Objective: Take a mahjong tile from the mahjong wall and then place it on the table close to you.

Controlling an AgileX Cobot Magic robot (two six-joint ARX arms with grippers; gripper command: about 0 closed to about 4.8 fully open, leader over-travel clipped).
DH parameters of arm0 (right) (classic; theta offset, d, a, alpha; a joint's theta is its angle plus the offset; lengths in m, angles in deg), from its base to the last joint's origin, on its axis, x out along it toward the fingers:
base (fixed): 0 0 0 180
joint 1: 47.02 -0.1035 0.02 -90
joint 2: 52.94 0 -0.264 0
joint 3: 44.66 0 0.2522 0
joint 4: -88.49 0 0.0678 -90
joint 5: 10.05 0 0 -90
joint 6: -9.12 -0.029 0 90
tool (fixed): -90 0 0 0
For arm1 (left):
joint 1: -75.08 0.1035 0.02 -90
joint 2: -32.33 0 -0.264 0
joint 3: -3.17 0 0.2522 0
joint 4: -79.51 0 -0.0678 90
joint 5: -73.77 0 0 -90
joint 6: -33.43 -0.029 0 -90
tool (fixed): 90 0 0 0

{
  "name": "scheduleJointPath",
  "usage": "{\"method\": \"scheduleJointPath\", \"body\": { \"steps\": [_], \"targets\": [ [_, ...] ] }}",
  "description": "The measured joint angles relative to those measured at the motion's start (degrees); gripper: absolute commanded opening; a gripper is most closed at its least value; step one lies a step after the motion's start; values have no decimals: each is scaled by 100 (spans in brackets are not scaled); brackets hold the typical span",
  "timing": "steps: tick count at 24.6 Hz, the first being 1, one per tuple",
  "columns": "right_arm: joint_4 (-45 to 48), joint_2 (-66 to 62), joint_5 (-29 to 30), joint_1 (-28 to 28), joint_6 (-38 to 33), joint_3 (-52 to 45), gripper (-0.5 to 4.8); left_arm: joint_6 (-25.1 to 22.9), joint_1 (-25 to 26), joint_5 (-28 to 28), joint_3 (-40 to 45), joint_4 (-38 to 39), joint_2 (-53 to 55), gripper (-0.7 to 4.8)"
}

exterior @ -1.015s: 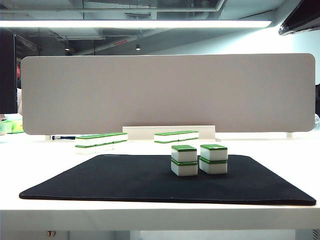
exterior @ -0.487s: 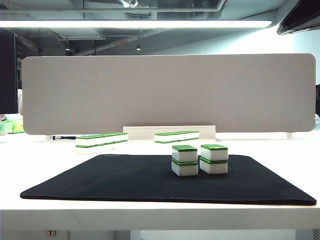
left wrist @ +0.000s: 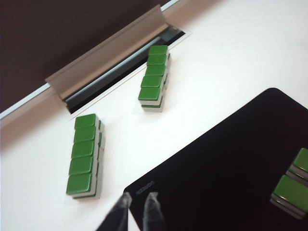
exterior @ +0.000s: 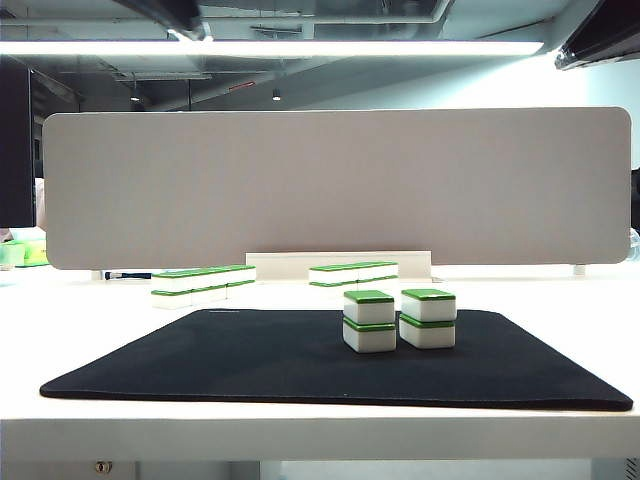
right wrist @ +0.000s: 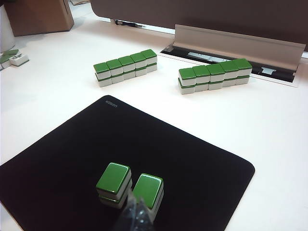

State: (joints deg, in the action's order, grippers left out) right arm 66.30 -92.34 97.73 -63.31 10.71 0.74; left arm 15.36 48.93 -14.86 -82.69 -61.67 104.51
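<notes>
We note a dark arm (exterior: 170,10) newly overhead, stacks (exterior: 398,320) unmoved; left gripper (left wrist: 137,212) by mat (left wrist: 216,163) corner, right gripper (right wrist: 137,216) high up, right of the stacks, both pressed together, empty.

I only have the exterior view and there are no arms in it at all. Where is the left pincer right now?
Observer: The left pincer hangs over the white table by a corner of the black mat. Its tips are nearly together and nothing is between them.
Operator: And the right one?
Observer: The right pincer is high up, to the right of the two tile stacks on the mat, tips together.
Operator: How long are the rows behind the mat?
Observer: Each shows five green tops: the left-hand row and the right-hand row.
</notes>
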Motion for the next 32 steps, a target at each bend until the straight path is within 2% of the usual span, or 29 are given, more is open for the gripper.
{"method": "scheduleJointPath", "body": {
  "steps": [7,12,17,23,29,32],
  "targets": [
    [2,0,0,0,0,0,-1,616,741,-4,1355,-420,-1073,44],
    [0,0,2,0,0,0,-1,776,1023,-2,2306,-992,-1917,44],
    [0,0,2,0,0,0,-1,1250,1401,-2,3399,-1628,-2889,44],
    [0,0,0,0,0,0,-1,1578,1814,-7,4376,-2006,-3757,44],
    [0,0,2,0,0,-2,-1,2208,2330,-4,5987,-3289,-4664,44],
    [0,0,0,2,0,0,-1,2389,2485,-2,6389,-3718,-4964,44]
  ]
}}
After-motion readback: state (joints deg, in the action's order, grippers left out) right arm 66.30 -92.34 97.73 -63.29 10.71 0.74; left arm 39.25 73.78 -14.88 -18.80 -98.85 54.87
